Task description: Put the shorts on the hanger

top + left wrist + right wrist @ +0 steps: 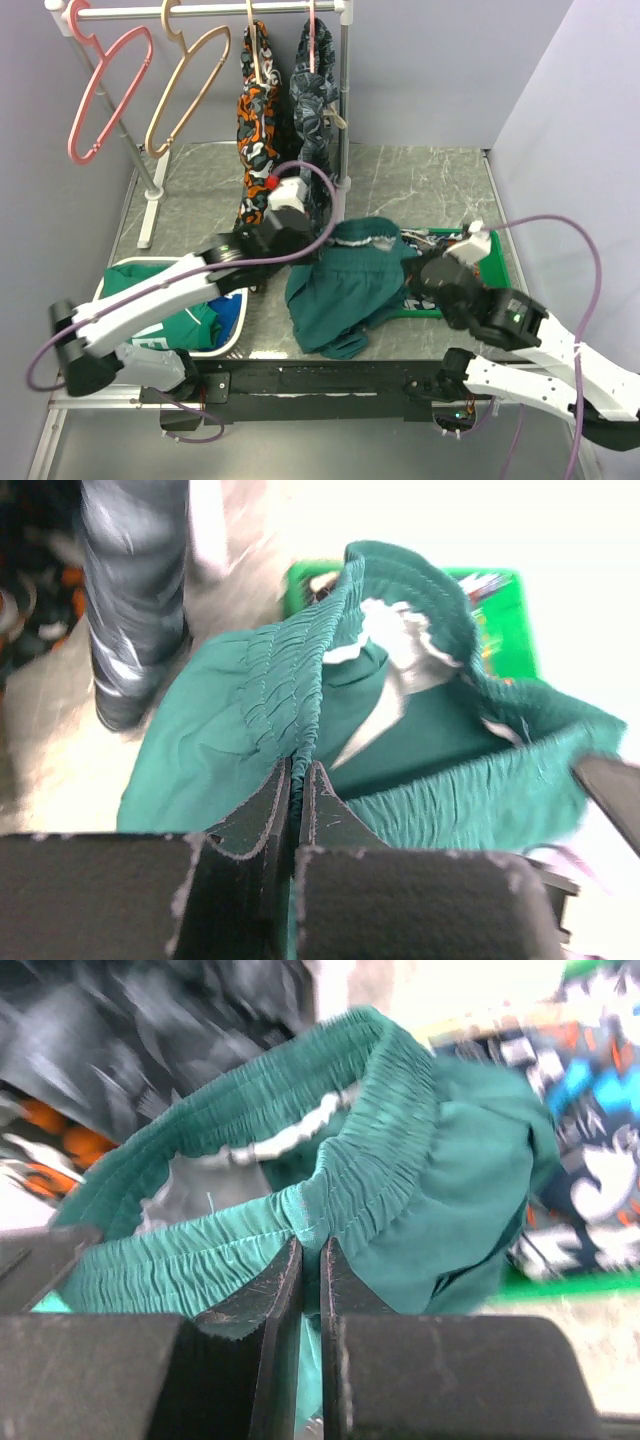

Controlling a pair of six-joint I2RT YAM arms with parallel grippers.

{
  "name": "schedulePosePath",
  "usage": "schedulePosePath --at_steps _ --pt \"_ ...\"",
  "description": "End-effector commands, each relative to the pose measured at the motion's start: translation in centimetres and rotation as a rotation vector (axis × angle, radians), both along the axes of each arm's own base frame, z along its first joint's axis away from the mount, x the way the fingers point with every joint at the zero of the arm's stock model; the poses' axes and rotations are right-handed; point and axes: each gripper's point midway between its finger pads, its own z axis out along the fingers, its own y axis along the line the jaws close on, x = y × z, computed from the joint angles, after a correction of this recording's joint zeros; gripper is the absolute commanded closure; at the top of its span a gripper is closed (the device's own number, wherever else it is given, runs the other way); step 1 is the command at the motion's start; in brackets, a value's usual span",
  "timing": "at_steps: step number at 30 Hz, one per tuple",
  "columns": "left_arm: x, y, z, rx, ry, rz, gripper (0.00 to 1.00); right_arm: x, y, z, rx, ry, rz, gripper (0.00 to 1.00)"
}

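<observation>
Top external, grips hidden, left end effector (302,772) and right end effector (311,1250) pinching shorts (345,295).

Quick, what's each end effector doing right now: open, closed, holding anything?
Left end effector: closed, pinching the shorts at the waistband.
Right end effector: closed, also pinching the shorts' waistband.

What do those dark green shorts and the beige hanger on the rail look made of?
The shorts look like soft matte cloth, perhaps cotton or a blend; it drapes in folds, and the waistband is gathered like elastic. The hanger is a thin smooth rod with a slight sheen, likely plastic or coated wire; too small to tell which.
</observation>
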Motion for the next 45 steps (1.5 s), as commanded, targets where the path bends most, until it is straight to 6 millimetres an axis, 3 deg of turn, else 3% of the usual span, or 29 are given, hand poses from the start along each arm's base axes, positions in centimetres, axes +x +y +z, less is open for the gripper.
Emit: schedulePosePath --at_steps 1,3,4,6,7,8,9,10,12,13,15,17,18,19,20,21,22,23,24,25,26,27,28,29,30,32,35,40,45 --pt "0.5 4.3 8.0 -0.053 -0.17 0.082 0.99 3.2 -3.5 8.2 -0.099 -0.165 -0.103 1.0" --pt "0.5 4.9 12.3 -0.112 -0.257 0.079 0.99 4.9 -4.0 11.2 -0.137 -0.204 -0.125 1.0" --pt "0.5 5.2 13.9 -0.134 -0.29 0.078 0.99 5.0 -4.2 15.0 -0.092 -0.262 -0.127 1.0" --pt "0.5 5.6 18.2 -0.182 -0.374 0.071 0.99 6.1 -4.1 17.7 -0.125 -0.29 -0.128 1.0" --pt "0.8 5.2 19.0 -0.18 -0.388 0.067 0.99 5.8 -4.8 21.5 -0.08 -0.355 -0.151 1.0" --pt "0.9 5.3 20.2 -0.184 -0.407 0.068 0.99 5.8 -5.0 23.0 -0.076 -0.376 -0.158 1.0" --pt "0.8 5.8 22.9 -0.208 -0.455 0.071 0.99 6.3 -4.7 23.8 -0.1 -0.378 -0.154 1.0" --pt "1.1 5.6 23.5 -0.202 -0.467 0.075 0.99 5.6 -5.4 26.8 -0.058 -0.433 -0.163 1.0" --pt "1.1 7.0 26.2 -0.215 -0.519 0.113 0.99 5.6 -5.0 28.6 -0.051 -0.46 -0.138 1.0" --pt "1.2 7.4 26.8 -0.213 -0.531 0.123 0.99 5.0 -5.3 30.0 -0.024 -0.491 -0.13 1.0" --pt "1.0 8.5 27.5 -0.216 -0.549 0.146 0.99 4.1 -4.7 30.4 0.016 -0.51 -0.07 1.0" --pt "0.4 9.8 27.6 -0.233 -0.552 0.15 0.99 4.3 -3.2 27.3 0.007 -0.457 -0.007 1.0" --pt "0.4 9.5 25.8 -0.206 -0.529 0.136 0.99 2.9 -3.1 27.0 0.072 -0.473 0.035 1.0" --pt "-0.5 9.6 25.6 -0.228 -0.529 0.088 0.99 3.9 -1.5 21.9 0.035 -0.382 0.075 1.0" --pt "-0.9 9.3 24.6 -0.223 -0.515 0.06 0.99 2.3 -1.8 20.9 0.112 -0.394 0.097 1.0" --pt "-1.2 8.8 22.1 -0.196 -0.478 0.021 0.99 1.7 0.1 19.9 0.184 -0.405 0.185 1.0" --pt "-1.9 8.0 20.7 -0.194 -0.449 -0.033 0.99 2.5 1.9 12.3 0.152 -0.282 0.225 1.0" --pt "-1.9 7.2 17.3 -0.154 -0.394 -0.068 0.99 1.1 2.3 10.8 0.247 -0.283 0.26 1.0" --pt "-2.8 7.6 16.5 -0.163 -0.386 -0.092 0.99 0.6 4.1 9.3 0.314 -0.291 0.333 0.96" --pt "-3.2 7.4 15.1 -0.16 -0.369 -0.118 0.99 0.9 4.9 1.5 0.282 -0.165 0.335 0.89" --pt "-3.8 6.6 11.4 -0.128 -0.311 -0.17 0.99 0.4 5.1 -0.3 0.343 -0.136 0.324 0.8" --pt "-4.6 7.0 10.4 -0.137 -0.298 -0.184 0.99 0.2 5.3 -2.3 0.346 -0.106 0.329 0.62" --pt "-5.0 6.9 8.9 -0.133 -0.269 -0.2 0.99 0.1 5.0 -5.1 0.318 -0.053 0.311 0.54" --pt "-5.4 6.7 5.5 -0.105 -0.204 -0.218 0.99 0.0 4.6 -5.9 0.309 -0.033 0.29 0.47" --pt "-5.9 7.0 4.1 -0.097 -0.171 -0.222 0.99 -0.1 3.8 -6.9 0.267 -0.002 0.26 0.36" --pt "-6.8 7.1 -0.1 -0.081 -0.075 -0.218 0.99 0.7 2.4 -5.6 0.203 -0.033 0.203 0.28" --pt "-7.6 7.7 -2.5 -0.113 -0.034 -0.204 0.99 1.8 0.9 -4.4 0.079 -0.029 0.141 0.21" --pt "-7.9 8.4 -3.0 -0.112 -0.014 -0.175 0.99 4.0 3.3 -0.8 -0.027 -0.071 0.233 0.25" --pt "-7.8 8.6 -2.1 -0.135 -0.023 -0.159 0.99 6.3 9.2 1.0 -0.185 -0.169 0.41 0.28"
